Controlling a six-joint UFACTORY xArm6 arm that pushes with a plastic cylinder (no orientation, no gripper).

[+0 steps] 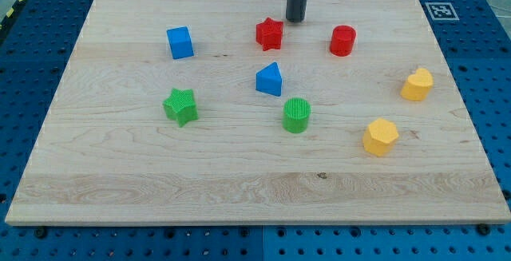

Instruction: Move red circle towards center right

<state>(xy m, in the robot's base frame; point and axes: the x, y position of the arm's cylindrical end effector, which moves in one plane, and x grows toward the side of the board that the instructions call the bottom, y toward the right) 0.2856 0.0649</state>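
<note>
The red circle (pixel 342 41) stands on the wooden board (pixel 160 181) in the upper right part of the view. My tip (pixel 296 19) is at the view's top centre, up and to the left of the red circle and apart from it. It is just up and to the right of the red star (pixel 270 33). The rod rises out of the view's top edge.
A blue cube (pixel 180 42) is at upper left, a blue triangle (pixel 270 80) in the middle, a green star (pixel 181 106) at left and a green circle (pixel 296 116) below centre. Two yellow blocks (pixel 417 85) (pixel 381 136) lie at the right. The board's right edge is near them.
</note>
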